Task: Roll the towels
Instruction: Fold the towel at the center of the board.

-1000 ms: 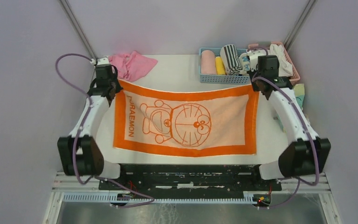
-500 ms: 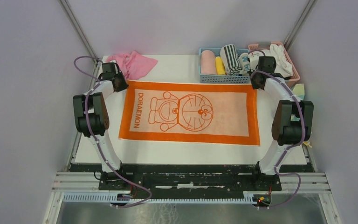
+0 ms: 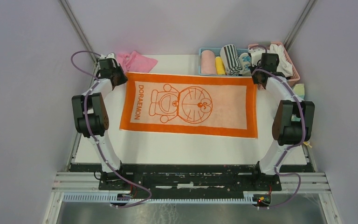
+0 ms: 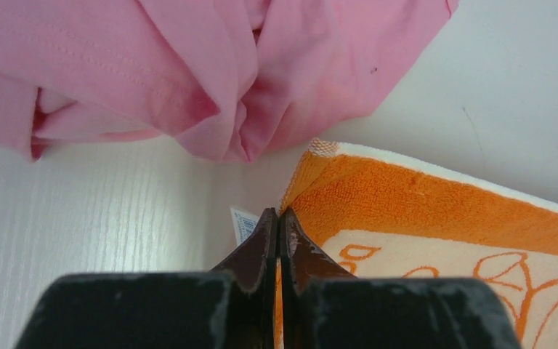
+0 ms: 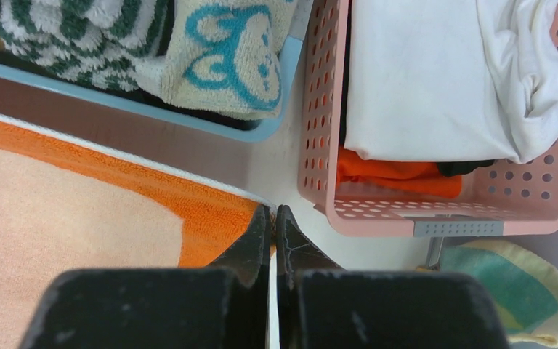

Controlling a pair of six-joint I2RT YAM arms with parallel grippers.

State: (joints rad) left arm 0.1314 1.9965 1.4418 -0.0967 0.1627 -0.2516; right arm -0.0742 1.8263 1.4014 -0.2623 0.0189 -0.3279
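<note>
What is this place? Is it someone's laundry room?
Probably a robot practice booth, not a home. Plain grey walls box in a white table, a left arm and right arm stand at its edge, and a blue basket holds rolled towels.

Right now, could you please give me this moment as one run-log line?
orange terry Doraemon towel: spread on white table | left end effector: shut on far-left corner | right end effector: shut on far-right corner

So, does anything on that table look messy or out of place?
A pink cloth lies crumpled at the far left corner, beside the flat orange towel. On the right, a teal-and-yellow towel lies outside the pink basket, not in it.
</note>
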